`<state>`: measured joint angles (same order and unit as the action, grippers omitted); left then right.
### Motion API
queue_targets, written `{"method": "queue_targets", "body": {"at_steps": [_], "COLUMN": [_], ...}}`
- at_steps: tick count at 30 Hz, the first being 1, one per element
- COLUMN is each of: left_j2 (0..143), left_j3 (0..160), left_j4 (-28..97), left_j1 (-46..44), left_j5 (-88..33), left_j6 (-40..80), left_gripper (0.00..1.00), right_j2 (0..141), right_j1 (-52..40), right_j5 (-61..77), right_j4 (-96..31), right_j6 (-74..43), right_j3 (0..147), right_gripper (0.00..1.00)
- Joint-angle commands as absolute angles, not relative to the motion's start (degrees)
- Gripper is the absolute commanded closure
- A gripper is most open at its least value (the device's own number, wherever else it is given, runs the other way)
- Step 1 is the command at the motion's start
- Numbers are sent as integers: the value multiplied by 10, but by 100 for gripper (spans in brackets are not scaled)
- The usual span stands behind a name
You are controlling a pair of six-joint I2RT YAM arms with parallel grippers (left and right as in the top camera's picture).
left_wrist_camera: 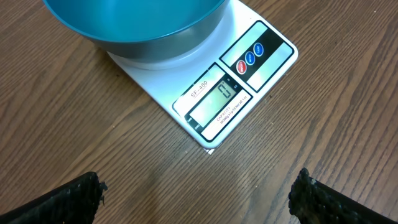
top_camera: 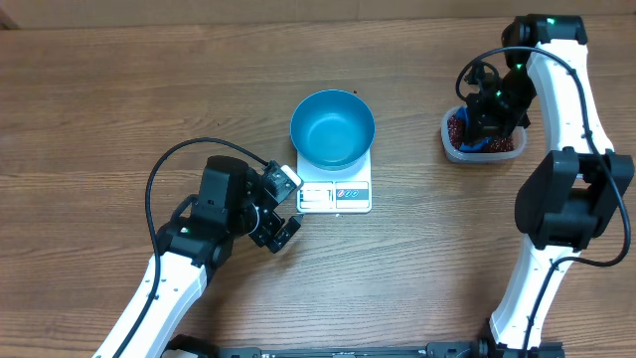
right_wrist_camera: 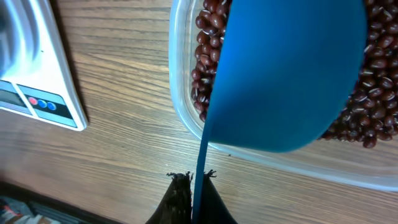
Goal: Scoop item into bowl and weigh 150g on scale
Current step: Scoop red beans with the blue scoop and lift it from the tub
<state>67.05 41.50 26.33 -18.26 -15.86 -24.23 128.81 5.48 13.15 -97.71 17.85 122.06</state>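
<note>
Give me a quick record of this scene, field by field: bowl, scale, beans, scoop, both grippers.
Bowl: round blue bowl, empty
Scale: flat white square kitchen scale, bowl resting on it
Beans: small dark red-brown beans in clear plastic tub
Scoop: blue plastic scoop over the tub
Left gripper: open, empty, near scale
Right gripper: shut on scoop handle

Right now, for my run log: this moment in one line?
left gripper open by scale | right gripper shut on scoop at beans | bowl empty
</note>
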Motion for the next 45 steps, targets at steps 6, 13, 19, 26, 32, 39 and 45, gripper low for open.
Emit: {"method": "queue_targets", "body": {"at_steps": [6,13,19,26,32,39,45], "left_j2": [675,675,675,675,675,675,675], "left_j3": [412,412,412,412,412,412,412], "left_j4": [263,263,263,263,263,263,263], "left_j1": [-180,-180,-180,-180,-180,-180,-180], "left_j5": [-159,-159,-159,-159,-159,-159,-159], "left_j6": [-253,-253,-253,-253,-253,-253,-253], "left_gripper": [0,0,0,1,0,0,0], "right_j2": [1290,1290,1290,1288,1288,1288,1288], "right_j1": [111,149,167,218,261,281,281], "right_j5": [288,334,366,417,464,477,490], "right_j4": [-971,-971,-964,-966,-971,-971,-971], "right_j6": [258,293,336,349,350,350,349], "right_j3": [1231,1226,1167,1153,1153,1153,1153], "right_gripper": [96,96,96,96,96,96,96]}}
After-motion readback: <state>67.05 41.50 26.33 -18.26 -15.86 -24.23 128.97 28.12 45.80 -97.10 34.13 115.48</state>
